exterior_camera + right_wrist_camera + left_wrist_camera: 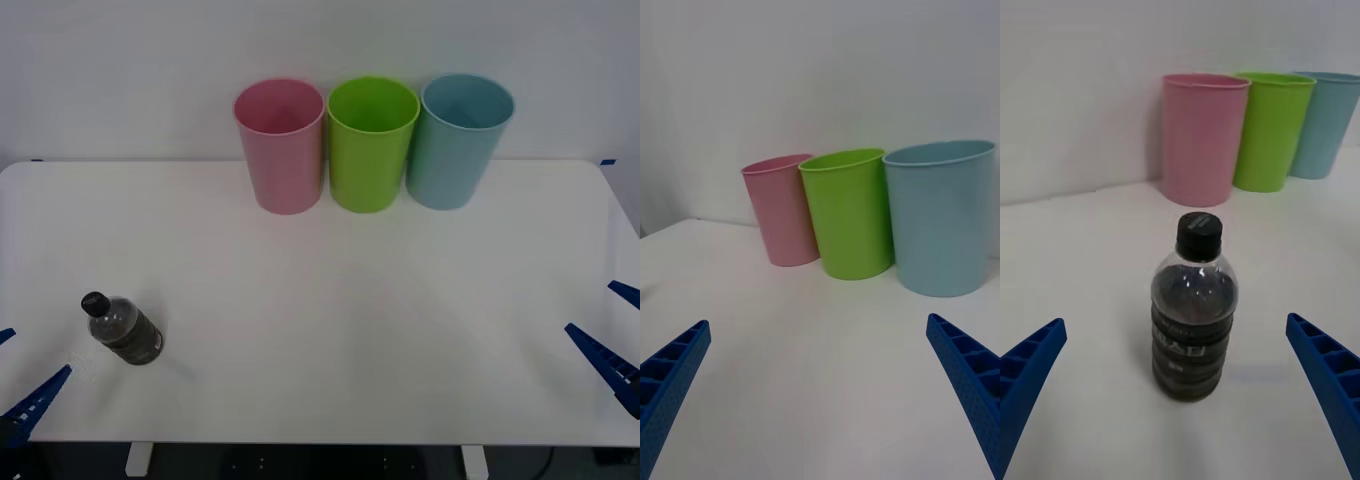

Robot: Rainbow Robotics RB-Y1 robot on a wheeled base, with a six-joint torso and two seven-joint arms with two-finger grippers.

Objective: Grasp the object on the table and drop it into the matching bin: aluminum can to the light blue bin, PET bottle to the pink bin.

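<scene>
The PET bottle (125, 328), small and clear with dark contents and a black cap, stands upright on the white table (330, 300) at its front left. My left gripper (18, 370) is open at the table's front-left corner. In the left wrist view the bottle (1192, 315) stands centred just ahead of the spread blue fingers (1030, 360), apart from them. The pink bin (280, 145) and the light blue bin (460, 140) stand at the back. My right gripper (610, 325) is open and holds nothing at the table's right edge, facing the bins (940, 217).
A lime green bin (372, 145) stands between the pink and light blue ones, the three nearly touching in a row before a white wall. Bare tabletop stretches between the bottle and the bins.
</scene>
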